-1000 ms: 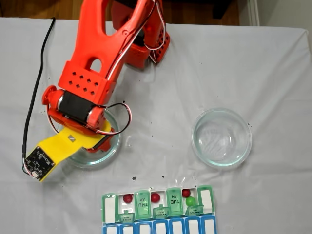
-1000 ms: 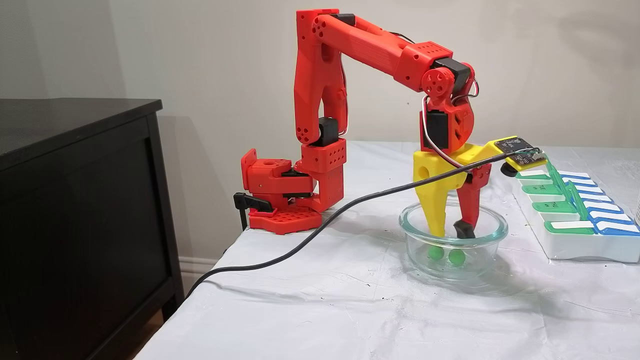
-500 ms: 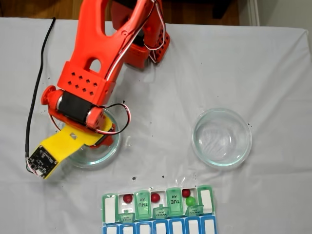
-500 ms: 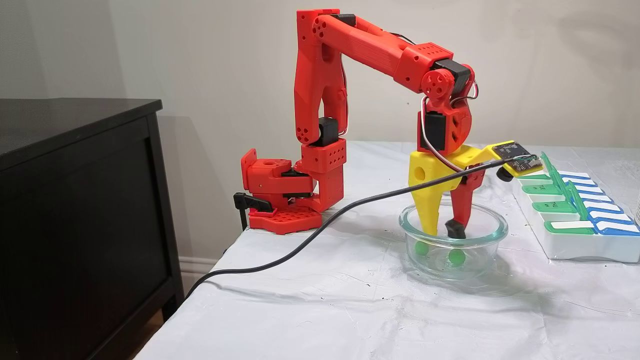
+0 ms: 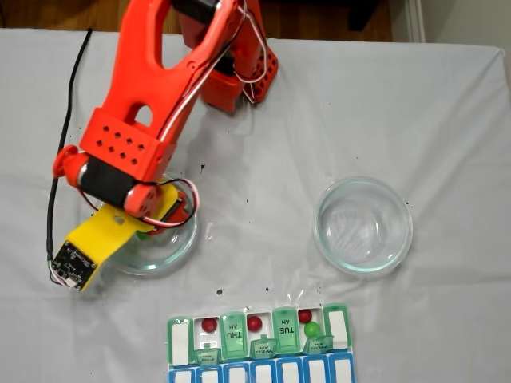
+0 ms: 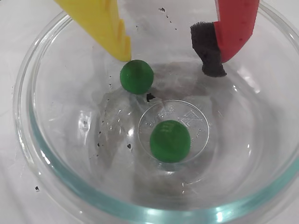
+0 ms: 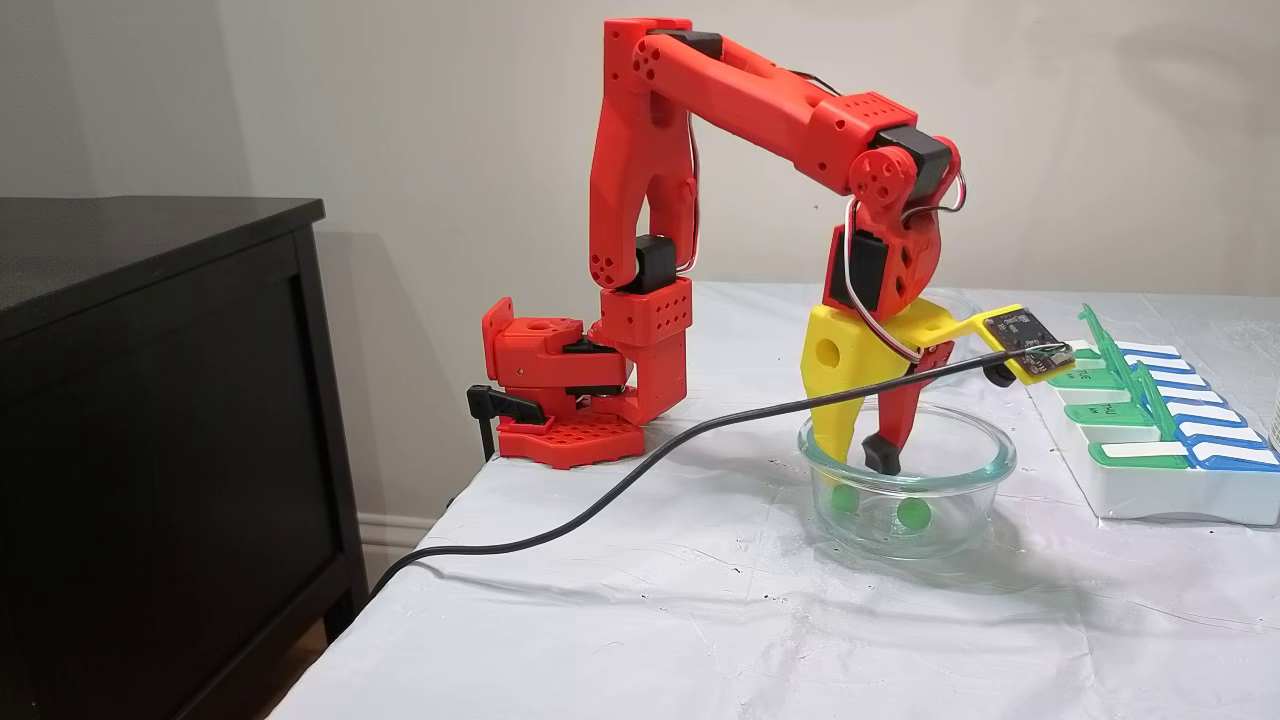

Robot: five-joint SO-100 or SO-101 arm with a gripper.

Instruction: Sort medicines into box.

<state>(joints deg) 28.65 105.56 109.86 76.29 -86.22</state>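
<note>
In a fixed view, lower centre, the box (image 5: 259, 335) is holding three red balls and one green. In the wrist view the gripper (image 6: 170, 53) is gaping, its yellow finger (image 6: 105, 25) now touching a green ball (image 6: 136, 76) after shifting sideways; the grasp is still pending. In the side view both balls are sitting inside the glass dish (image 7: 985, 470).

This looks like a room in a home. A table (image 7: 700, 620) draped in a wrinkled white cloth (image 5: 383, 112) stands against a plain painted wall (image 7: 400, 120) with a white baseboard (image 7: 400, 525). Well off to the gripper's (image 7: 860, 460) side in a fixed view stands a dark wooden cabinet (image 7: 150, 400). Beyond the table's far edge, behind the arm, wood flooring (image 5: 56, 14) shows.
</note>
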